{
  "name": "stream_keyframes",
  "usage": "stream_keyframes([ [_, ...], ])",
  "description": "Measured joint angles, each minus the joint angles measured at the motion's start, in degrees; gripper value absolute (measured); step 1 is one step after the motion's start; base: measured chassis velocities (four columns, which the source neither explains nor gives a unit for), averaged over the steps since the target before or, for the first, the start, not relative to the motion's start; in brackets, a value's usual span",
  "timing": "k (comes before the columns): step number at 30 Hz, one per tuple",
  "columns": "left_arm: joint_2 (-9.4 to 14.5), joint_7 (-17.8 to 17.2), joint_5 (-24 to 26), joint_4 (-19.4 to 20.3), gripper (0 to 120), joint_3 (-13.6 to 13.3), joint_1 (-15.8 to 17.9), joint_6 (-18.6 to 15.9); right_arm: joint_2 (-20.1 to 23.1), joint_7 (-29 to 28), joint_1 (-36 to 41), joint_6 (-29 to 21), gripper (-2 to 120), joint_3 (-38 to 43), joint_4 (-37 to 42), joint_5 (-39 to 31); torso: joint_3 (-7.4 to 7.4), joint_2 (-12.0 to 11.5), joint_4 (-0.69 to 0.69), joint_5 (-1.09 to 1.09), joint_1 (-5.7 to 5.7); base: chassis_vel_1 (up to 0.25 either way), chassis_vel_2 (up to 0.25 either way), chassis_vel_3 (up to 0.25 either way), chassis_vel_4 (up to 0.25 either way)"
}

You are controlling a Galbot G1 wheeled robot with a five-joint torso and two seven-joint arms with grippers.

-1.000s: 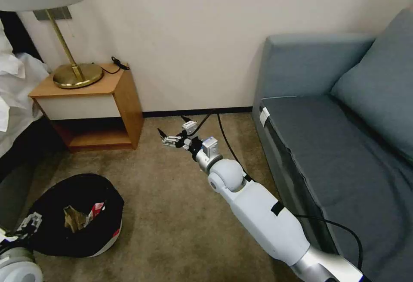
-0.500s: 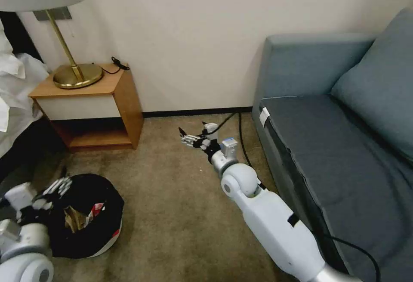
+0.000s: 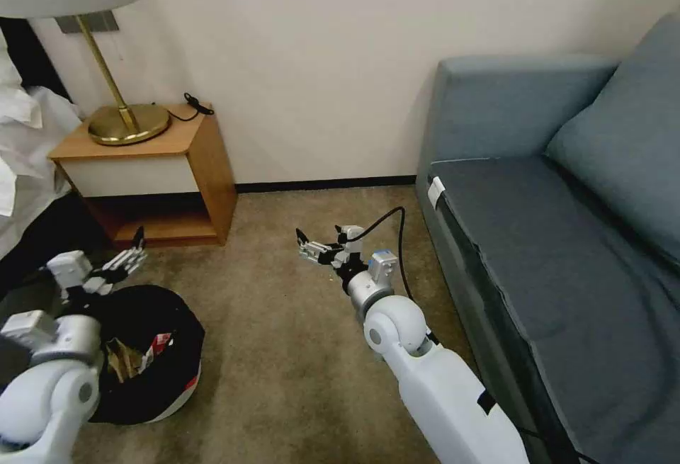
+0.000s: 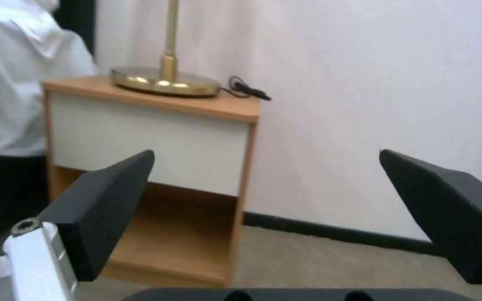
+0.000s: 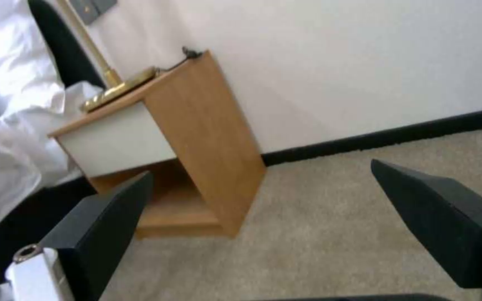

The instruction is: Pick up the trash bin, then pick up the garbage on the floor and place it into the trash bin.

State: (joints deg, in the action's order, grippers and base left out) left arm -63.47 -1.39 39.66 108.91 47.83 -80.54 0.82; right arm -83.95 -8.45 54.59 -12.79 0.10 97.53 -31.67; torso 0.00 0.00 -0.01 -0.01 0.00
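beige carpet (image 3: pixel 283 351) is seen across the floor, with a pale wall (image 3: pixel 304 60) and a dark skirting strip behind it. at the far left, white bedding (image 3: pixel 21 145) is draped beside a wooden nightstand (image 3: pixel 170 159), on which the brass lamp base (image 3: pixel 127 124) and a small black cord (image 3: pixel 197 105) are set. lower left on the carpet, the trash bin (image 3: pixel 159 372) is found, its white body wrapped in a glossy black liner; inside it a tan paper bag (image 3: pixel 117 363) and a red-white packet (image 3: pixel 159 345) are visible, while the other pieces cannot be made out. the left gripper (image 3: pixel 127 261) is held just above the bin's far rim, between the bin and the nightstand, and its fingers are spread wide apart with nothing between them, as is confirmed in the left wrist view, where both dark pads (image 4: pixel 107 205) are framed around the nightstand front. near the middle of the floor, the right gripper (image 3: pixel 309 246) is held above bare carpet, well apart from the bin; its fingers are likewise parted widely and nothing is gripped, the 2 pads (image 5: pixel 101 217) being shown far apart in the right wrist view. a black cable (image 3: pixel 397 237) is looped behind the right wrist. at the right, a blue-grey sofa (image 3: pixel 552 223) with 1 cushion (image 3: pixel 623 131) is placed against the wall.
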Motion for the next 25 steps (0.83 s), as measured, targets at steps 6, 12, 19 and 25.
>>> stream_keyframes([
  [6,-2.7,-0.3,0.3,-2.1,100,-3.2,3.3,-0.3,-0.3,0.3,-0.4,0.5,100,1.9,-0.8,-1.2,0.0,0.0,0.0,0.01,0.0,0.0,0.0,0.0,0.0],
  [12,-4.2,-0.4,-0.5,-3.8,100,-4.3,4.1,-0.3,0.2,0.8,-0.8,0.6,100,2.6,-1.3,-2.0,0.0,0.0,0.01,0.01,-0.01,0.0,0.0,0.0,0.0],
  [19,-5.4,-0.4,-0.5,-5.1,100,-5.3,5.2,-0.4,-0.2,1.1,-0.8,0.7,100,3.0,-2.0,-2.2,0.0,0.0,0.01,0.01,0.0,0.0,0.0,0.0,0.0],
  [25,-5.9,-0.4,-0.3,-5.2,100,-5.7,5.7,-0.5,-0.7,1.2,-0.5,0.7,100,3.0,-2.1,-2.4,0.0,0.0,0.01,0.01,0.0,0.0,0.0,0.0,0.0],
])
